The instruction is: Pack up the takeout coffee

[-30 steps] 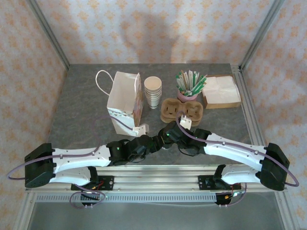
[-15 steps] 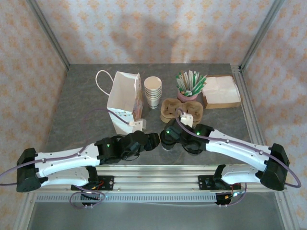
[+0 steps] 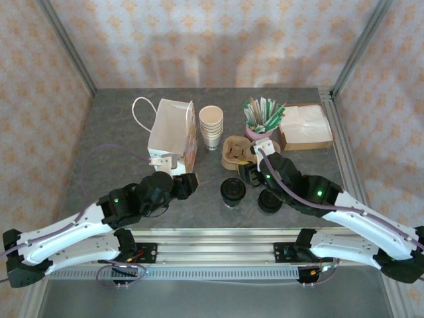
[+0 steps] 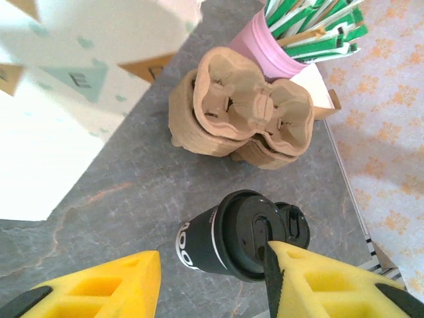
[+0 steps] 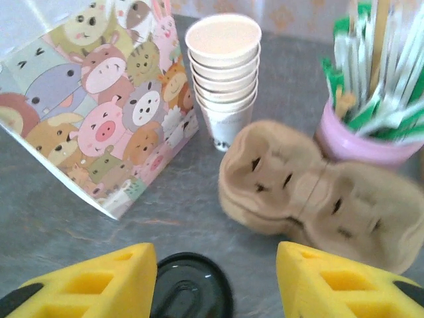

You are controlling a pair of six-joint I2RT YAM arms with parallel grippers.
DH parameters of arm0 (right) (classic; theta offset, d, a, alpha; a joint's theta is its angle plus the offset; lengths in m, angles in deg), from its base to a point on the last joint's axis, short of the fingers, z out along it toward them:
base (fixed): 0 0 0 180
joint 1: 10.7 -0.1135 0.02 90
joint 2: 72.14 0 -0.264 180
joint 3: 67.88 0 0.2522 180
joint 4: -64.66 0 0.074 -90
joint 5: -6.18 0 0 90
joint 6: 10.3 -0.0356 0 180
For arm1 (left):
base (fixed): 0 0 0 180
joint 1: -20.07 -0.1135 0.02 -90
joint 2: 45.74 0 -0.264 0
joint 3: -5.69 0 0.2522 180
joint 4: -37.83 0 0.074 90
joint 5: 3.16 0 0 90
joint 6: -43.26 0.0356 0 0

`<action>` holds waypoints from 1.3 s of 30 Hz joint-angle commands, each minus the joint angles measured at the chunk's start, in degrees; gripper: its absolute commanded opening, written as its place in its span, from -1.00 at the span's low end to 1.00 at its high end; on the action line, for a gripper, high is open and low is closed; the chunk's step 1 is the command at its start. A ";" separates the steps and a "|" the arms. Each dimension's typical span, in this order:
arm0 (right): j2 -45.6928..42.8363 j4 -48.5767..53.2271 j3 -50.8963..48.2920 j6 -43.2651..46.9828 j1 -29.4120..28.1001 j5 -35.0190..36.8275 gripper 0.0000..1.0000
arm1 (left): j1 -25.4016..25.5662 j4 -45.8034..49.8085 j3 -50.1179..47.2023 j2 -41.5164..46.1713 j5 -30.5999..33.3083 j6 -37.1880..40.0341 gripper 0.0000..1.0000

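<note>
Takeout coffee stands upright on the table with its black lid on, just ahead of the left pincer, off its right finger; the cardboard cup carrier is further out beyond it. Left pincer has its fingers well apart and grips nothing. Right pincer is likewise spread and empty, with a round black lid low between its fingers; can't tell if that's the coffee's.

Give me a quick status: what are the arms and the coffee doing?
Left fingers open, empty, aimed at takeout coffee. Right fingers open, empty. Coffee lidded, upright on table, unpacked. Black lids nearby, left approach clear.
</note>
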 commanded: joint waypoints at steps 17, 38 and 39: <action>21.53 18.76 11.98 71.21 24.65 -23.12 0.02 | -21.26 5.67 -3.65 16.43 -3.25 10.17 0.03; 35.01 1.57 8.36 75.08 28.59 -20.68 0.00 | -22.49 11.15 -3.39 27.15 -0.64 14.59 0.09; 35.39 1.38 8.43 75.06 28.77 -20.29 0.01 | -22.43 11.06 -3.71 27.45 -0.21 14.75 0.09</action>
